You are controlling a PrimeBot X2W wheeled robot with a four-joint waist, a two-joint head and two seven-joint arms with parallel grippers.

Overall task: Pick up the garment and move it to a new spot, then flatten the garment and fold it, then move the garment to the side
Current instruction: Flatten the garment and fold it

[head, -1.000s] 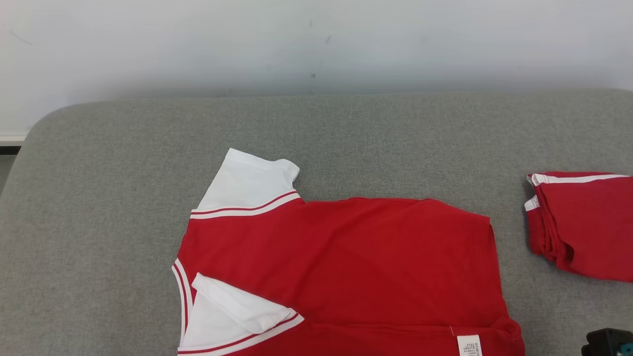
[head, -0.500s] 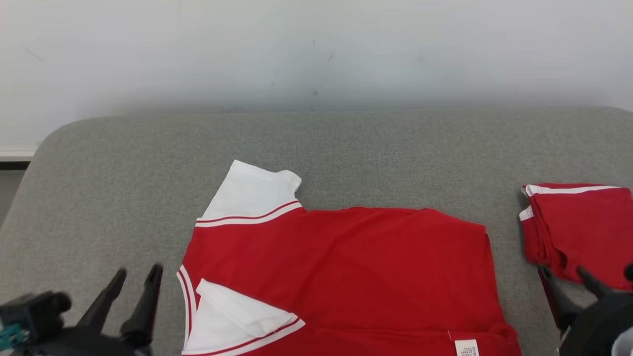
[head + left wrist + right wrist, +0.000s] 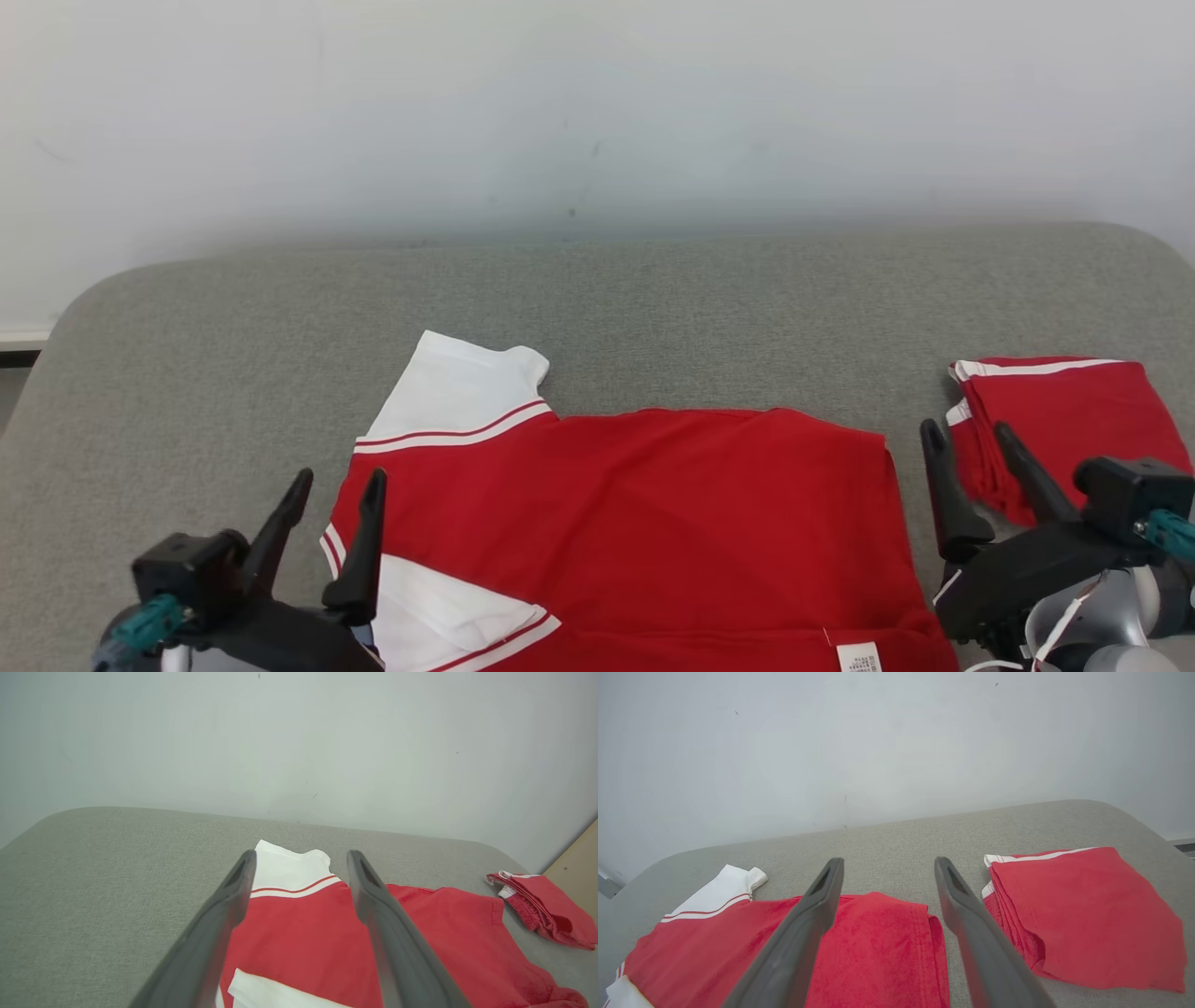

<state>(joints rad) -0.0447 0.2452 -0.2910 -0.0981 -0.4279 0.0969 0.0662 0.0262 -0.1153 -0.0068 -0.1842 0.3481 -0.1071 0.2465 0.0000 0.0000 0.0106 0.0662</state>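
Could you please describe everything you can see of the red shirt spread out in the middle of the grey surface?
The red shirt looks like soft knit fabric, with white short sleeves edged in red-and-white stripes. It lies flat and sideways on the grey surface, hem toward the robot's right. Its far sleeve lies spread; its near sleeve is folded onto the body. A white label shows at the near edge. The open left gripper and right gripper flank it; neither holds it.

Red, white-sleeved garment (image 3: pixel 653 523), grey surface (image 3: pixel 653 308)
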